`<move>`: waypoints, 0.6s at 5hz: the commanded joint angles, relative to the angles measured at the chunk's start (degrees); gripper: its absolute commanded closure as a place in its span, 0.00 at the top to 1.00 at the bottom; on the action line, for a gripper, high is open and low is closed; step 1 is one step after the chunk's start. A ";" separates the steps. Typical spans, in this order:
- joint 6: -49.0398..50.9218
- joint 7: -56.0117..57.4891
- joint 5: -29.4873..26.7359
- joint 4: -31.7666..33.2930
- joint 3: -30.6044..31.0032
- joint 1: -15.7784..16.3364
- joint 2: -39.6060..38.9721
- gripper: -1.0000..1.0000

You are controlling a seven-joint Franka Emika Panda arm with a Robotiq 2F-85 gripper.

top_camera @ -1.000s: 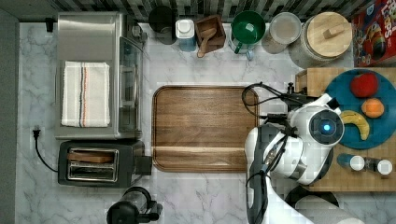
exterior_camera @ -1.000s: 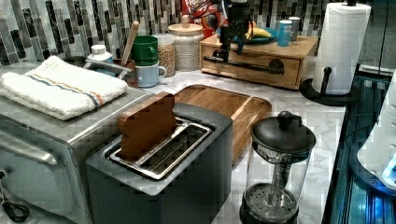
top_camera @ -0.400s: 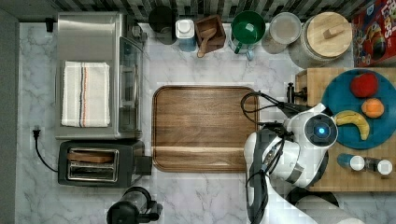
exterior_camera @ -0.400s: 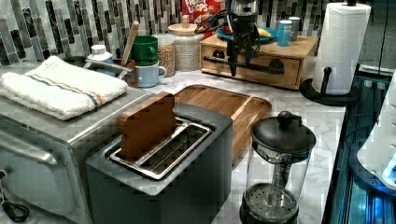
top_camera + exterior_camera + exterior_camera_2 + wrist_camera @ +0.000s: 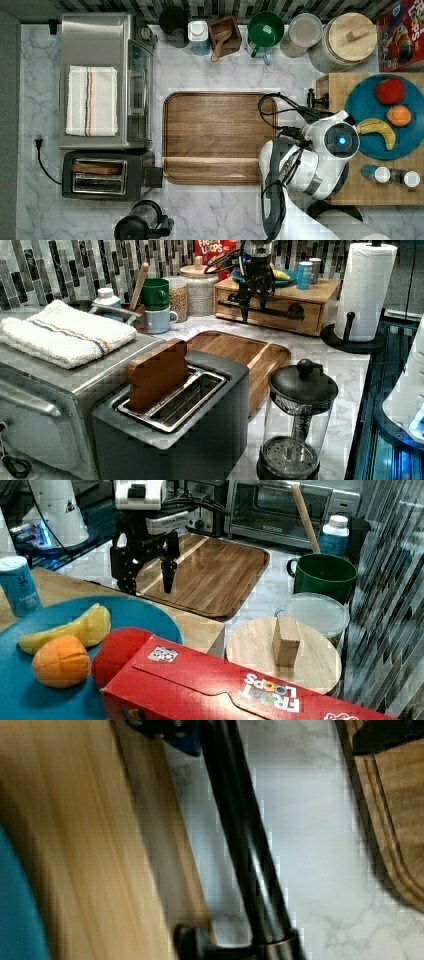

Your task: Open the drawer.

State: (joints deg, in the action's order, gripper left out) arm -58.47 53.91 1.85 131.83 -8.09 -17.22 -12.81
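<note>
The drawer (image 5: 280, 322) is a light wooden box at the left view's back right, and its front looks flush with the box. A long black bar handle (image 5: 272, 311) runs across that front. My gripper (image 5: 243, 315) points down right in front of the handle's left part. In the right view the gripper (image 5: 146, 582) is open, its two black fingers (image 5: 168, 577) spread wide. In the wrist view the handle (image 5: 240, 850) passes between the fingertips, beside the drawer's front (image 5: 145, 835). From the top view the arm covers the gripper, beside the box's edge (image 5: 345, 87).
A dark wooden tray (image 5: 215, 137) lies just beside the drawer on the marble. A blue plate (image 5: 365, 100) with fruit and small bottles sit on the box. A paper towel stand (image 5: 365, 285), a glass press (image 5: 300, 415), a toaster (image 5: 105, 175) and mugs (image 5: 265, 30) stand around.
The gripper has come down from above the box top to the level of the handle, shifting slightly toward the tray in the top view. The drawer itself has not moved.
</note>
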 commanded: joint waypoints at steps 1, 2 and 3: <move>-5.31 -7.82 -1.53 4.97 6.47 8.39 1.44 1.00; -3.08 -11.57 -0.63 6.26 7.76 10.41 3.51 1.00; -4.22 -15.58 0.29 8.11 8.70 12.37 4.34 1.00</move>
State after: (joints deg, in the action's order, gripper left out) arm -62.78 45.94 1.92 134.18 -6.98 -15.54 -12.50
